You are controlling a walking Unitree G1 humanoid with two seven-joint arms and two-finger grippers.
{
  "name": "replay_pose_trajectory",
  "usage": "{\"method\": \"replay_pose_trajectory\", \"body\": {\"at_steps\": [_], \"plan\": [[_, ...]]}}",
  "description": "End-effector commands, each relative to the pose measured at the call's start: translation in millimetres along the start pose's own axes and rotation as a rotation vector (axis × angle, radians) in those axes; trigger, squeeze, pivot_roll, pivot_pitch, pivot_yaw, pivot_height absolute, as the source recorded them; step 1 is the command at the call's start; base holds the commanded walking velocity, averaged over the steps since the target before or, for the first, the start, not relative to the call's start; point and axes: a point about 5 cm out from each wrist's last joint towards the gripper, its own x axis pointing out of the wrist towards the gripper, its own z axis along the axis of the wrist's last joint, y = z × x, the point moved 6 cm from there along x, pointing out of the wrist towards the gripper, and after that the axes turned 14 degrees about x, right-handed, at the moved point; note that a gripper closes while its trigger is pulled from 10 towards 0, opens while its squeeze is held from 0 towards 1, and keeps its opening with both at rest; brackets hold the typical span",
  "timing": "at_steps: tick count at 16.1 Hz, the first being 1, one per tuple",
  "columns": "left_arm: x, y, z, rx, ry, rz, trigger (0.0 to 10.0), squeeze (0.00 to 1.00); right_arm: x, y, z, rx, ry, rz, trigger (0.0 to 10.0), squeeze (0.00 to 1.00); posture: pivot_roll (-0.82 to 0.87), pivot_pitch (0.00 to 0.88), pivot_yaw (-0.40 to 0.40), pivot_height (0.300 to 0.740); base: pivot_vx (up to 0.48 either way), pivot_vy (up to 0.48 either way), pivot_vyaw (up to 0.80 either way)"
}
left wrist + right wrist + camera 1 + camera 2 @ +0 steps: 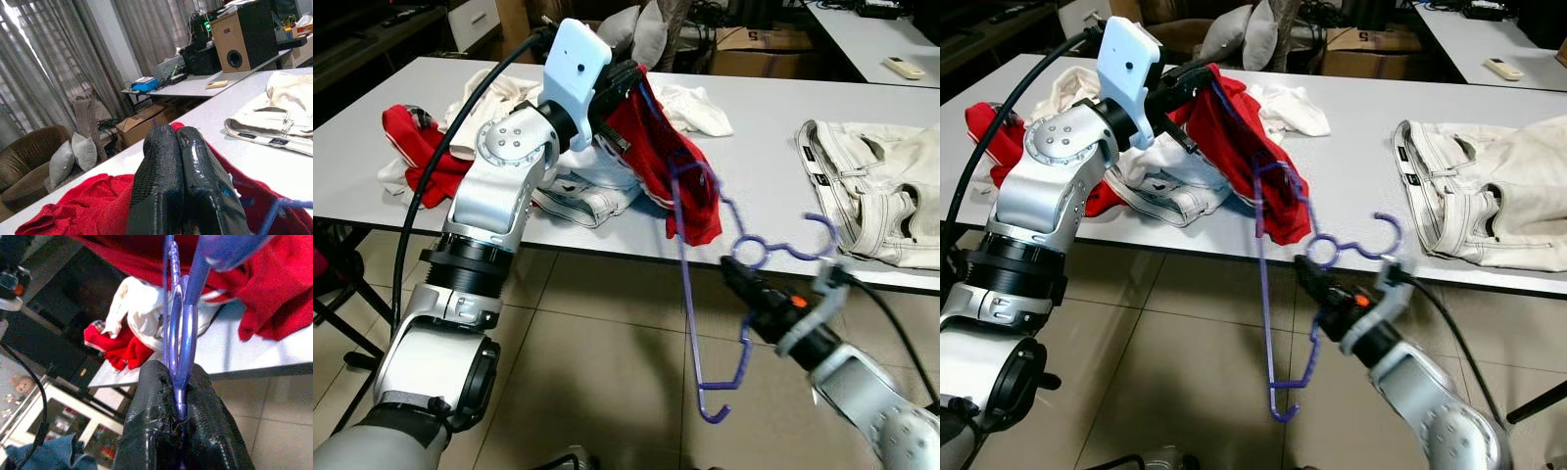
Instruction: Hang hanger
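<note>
A purple wire hanger (pixel 687 284) hangs off the table's front edge, its hook (pixel 822 230) pointing right and one shoulder threaded into a red garment (pixel 656 147). My left gripper (pixel 631 80) is raised over the table, shut on the top of that red garment; in the left wrist view its fingers (pixel 161 171) press together above red cloth. My right gripper (pixel 732 272) is below the table edge, shut on the hanger wire just under its neck ring (pixel 180 333).
The white table (pixel 764 166) carries a heap of white clothes (pixel 587 196), another red cloth (pixel 411 147) at the left and pale trousers (pixel 881 196) at the right. A second table with a remote (pixel 906 67) stands behind. Tiled floor lies below.
</note>
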Motion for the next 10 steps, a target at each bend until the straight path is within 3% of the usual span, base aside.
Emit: {"method": "replay_pose_trajectory", "body": {"at_steps": [1, 6, 10], "plan": [[-1.2, 1.9, 8, 0.007, -0.026, 0.004, 0.0, 0.00, 4.2, -0.9, -3, 0.015, 0.020, 0.001, 10.0, 0.00, 0.01, 0.000, 0.056, 0.740, 0.000, 0.000, 0.00], [-5.9, 1.1, 17, -0.020, -0.059, 0.005, 0.0, 0.00, 15.4, -14.2, -3, 0.079, 0.011, -0.034, 10.0, 0.00, 0.02, 0.000, 0.055, 0.740, 0.000, 0.000, 0.00], [-16.4, -9.9, 20, -0.023, -0.071, -0.053, 0.0, 0.00, 24.7, -33.1, -4, 0.156, -0.014, -0.105, 10.0, 0.00, 0.02, 0.000, 0.058, 0.740, 0.000, 0.000, 0.00]]}}
